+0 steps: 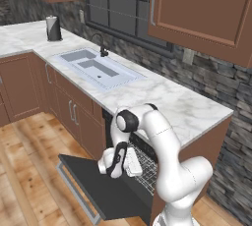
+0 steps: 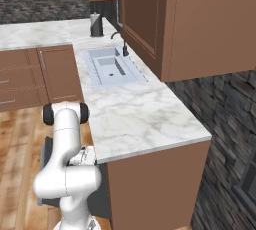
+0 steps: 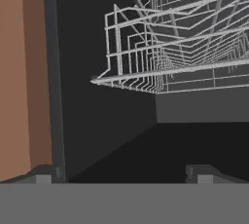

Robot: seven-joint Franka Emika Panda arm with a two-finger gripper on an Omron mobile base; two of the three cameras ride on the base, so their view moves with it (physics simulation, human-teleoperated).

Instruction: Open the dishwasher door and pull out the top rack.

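Note:
The dishwasher door (image 1: 96,183) is swung part-way down, its silver bar handle (image 1: 74,190) at the front edge. In the right base view the door (image 2: 44,194) shows as a dark slab beside the arm. The top rack (image 3: 165,62), a light wire grid basket, sits inside the dark tub, ahead of my gripper and above it; the rack (image 1: 146,165) also shows just beyond my hand. My gripper (image 3: 124,174) is open, its fingertips (image 3: 44,175) wide apart with nothing between them, short of the rack's front corner. My gripper (image 1: 134,165) hovers over the door at the tub's mouth.
A brown cabinet side (image 3: 22,72) flanks the tub on the left of the hand view. The marble counter (image 1: 177,104) overhangs the dishwasher. A sink (image 1: 96,68) with faucet (image 1: 102,45) and a paper towel roll (image 1: 53,27) stand further left. Wooden floor (image 1: 29,171) lies before the door.

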